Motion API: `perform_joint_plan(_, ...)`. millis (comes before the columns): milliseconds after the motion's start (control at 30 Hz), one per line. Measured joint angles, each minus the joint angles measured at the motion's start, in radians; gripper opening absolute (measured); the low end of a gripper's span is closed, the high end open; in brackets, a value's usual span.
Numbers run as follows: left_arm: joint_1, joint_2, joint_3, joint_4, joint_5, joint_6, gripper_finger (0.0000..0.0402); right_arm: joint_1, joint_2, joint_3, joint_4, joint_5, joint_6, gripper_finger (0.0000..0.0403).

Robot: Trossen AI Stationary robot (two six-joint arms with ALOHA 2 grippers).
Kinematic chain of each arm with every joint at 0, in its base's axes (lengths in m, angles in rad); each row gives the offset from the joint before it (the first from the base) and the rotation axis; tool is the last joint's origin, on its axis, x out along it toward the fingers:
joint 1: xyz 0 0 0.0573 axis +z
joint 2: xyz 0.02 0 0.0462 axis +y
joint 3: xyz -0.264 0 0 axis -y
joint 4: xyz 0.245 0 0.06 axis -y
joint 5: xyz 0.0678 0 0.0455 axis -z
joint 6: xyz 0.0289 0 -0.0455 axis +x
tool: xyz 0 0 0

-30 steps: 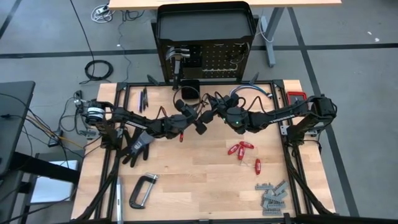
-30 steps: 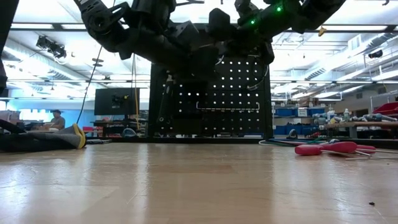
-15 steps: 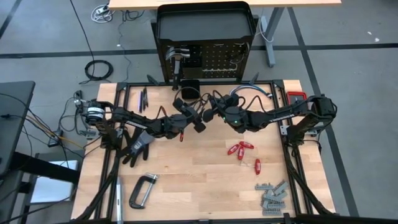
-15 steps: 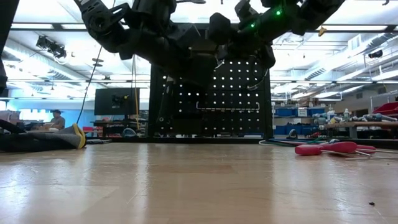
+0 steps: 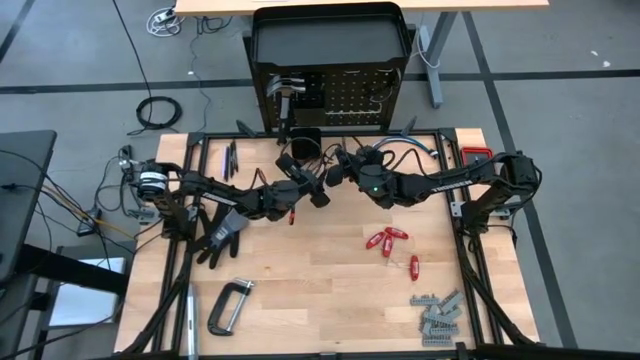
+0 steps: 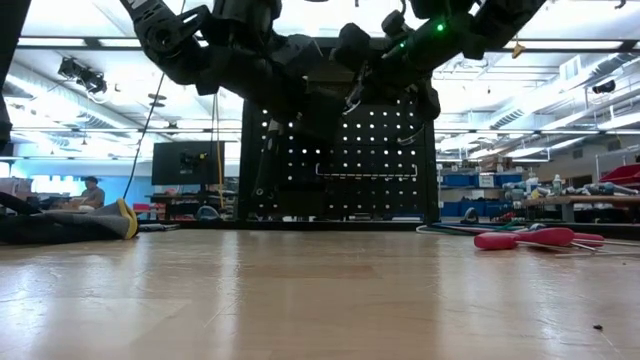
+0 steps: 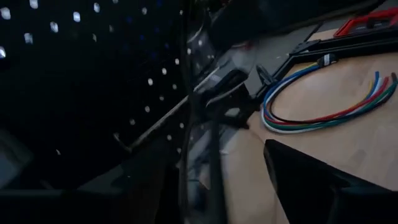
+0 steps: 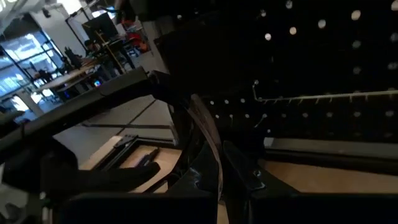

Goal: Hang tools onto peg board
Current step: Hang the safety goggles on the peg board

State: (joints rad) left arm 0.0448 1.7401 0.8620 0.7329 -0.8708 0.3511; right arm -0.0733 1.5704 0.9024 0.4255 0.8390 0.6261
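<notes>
Right hand [image 5: 338, 170] clamped on thin glasses [image 8: 208, 140] near the peg board [image 5: 345, 95]; left hand [image 5: 318, 192] open; they could slip.

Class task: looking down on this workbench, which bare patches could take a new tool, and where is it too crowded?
Free: the wooden tabletop between the grey metal C-clamp and the red-handled drivers, down to the near edge. Crowded: the far strip by the upright black peg board, where the left gripper and right gripper meet, and the corner holding the grey metal pieces.
</notes>
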Motion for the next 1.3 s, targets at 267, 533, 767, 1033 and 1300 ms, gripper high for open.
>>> perform_joint_plan(267, 0.014, 0.000, 0.001, 0.003, 0.004, 0.084, 0.0273, -0.016, 0.000, 0.000, 0.001, -0.037, 0.046, 0.0014)
perform_joint_plan(533, 0.019, 0.000, 0.001, -0.008, 0.016, 0.043, 0.0272, -0.002, 0.000, 0.001, -0.021, -0.020, 0.048, 0.0014)
perform_joint_plan(767, 0.019, 0.000, 0.000, -0.021, 0.036, -0.038, 0.0238, 0.002, 0.000, 0.001, -0.020, -0.022, 0.050, 0.0014)
perform_joint_plan(1033, 0.019, 0.000, 0.000, -0.028, 0.035, -0.045, 0.0219, 0.006, 0.000, 0.001, -0.019, -0.028, 0.050, 0.0016)
perform_joint_plan(1300, 0.019, 0.000, -0.002, -0.018, 0.038, -0.074, 0.0207, 0.009, 0.000, 0.001, -0.018, -0.029, 0.026, 0.0019)
